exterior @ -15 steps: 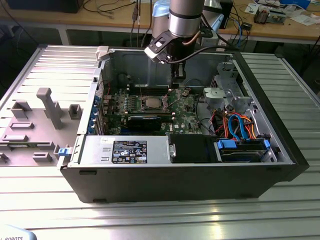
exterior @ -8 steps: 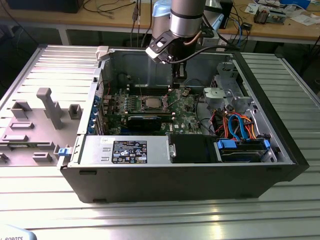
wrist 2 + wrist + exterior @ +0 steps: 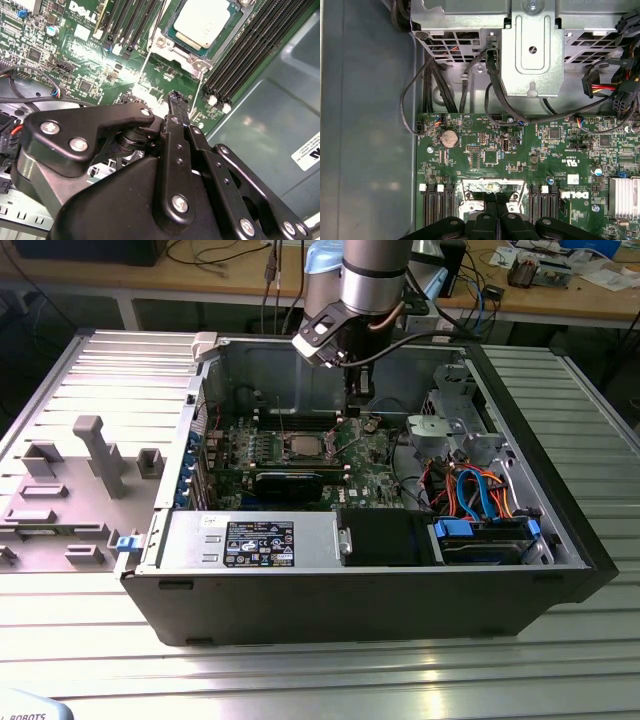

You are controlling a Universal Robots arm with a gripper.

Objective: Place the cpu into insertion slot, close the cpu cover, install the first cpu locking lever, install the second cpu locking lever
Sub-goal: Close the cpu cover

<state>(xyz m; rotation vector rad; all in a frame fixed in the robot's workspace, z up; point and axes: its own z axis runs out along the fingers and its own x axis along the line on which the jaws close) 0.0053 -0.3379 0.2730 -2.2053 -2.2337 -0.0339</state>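
Second wrist view shows a pale, square cpu [image 3: 201, 22].

Cpu [image 3: 202, 22] in insertion slot [image 3: 167, 47] on motherboard [image 3: 95, 65], memory slots [image 3: 250, 45] flanking both sides; gripper [image 3: 175, 97] over board, just beside slot.

Dull silver-grey square cpu [image 3: 202, 22] cut off at second wrist view's edge; shiny-rimmed insertion slot [image 3: 492, 186] partly hidden by black gripper [image 3: 497, 200].

Silver cpu [image 3: 202, 22] seated flat in insertion slot [image 3: 182, 54]
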